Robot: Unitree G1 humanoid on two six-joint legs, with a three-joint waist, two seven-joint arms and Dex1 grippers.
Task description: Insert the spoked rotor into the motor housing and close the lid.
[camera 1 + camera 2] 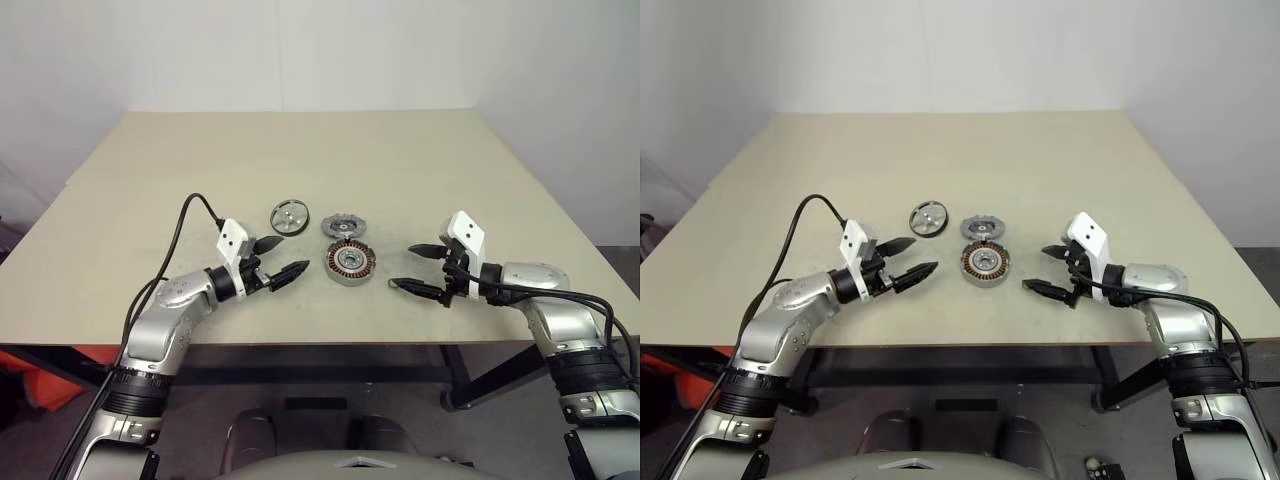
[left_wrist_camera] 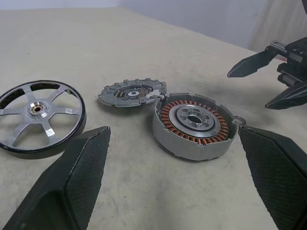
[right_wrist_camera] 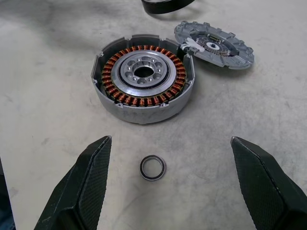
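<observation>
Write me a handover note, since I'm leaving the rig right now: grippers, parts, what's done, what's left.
Left gripper: open, empty, hovering left of the parts.
Right gripper: open, empty, hovering to their right.
Motor housing: on the table between the grippers, copper windings up, nothing in it.
Lid: lying just behind the housing, its edge at the housing's rim.
Spoked rotor: flat on the table, left of the lid, apart from it.
Small dark ring: loose on the table under the right gripper.
Done: nothing yet.
Left: pick up the rotor, seat it in the housing, close the lid.
</observation>
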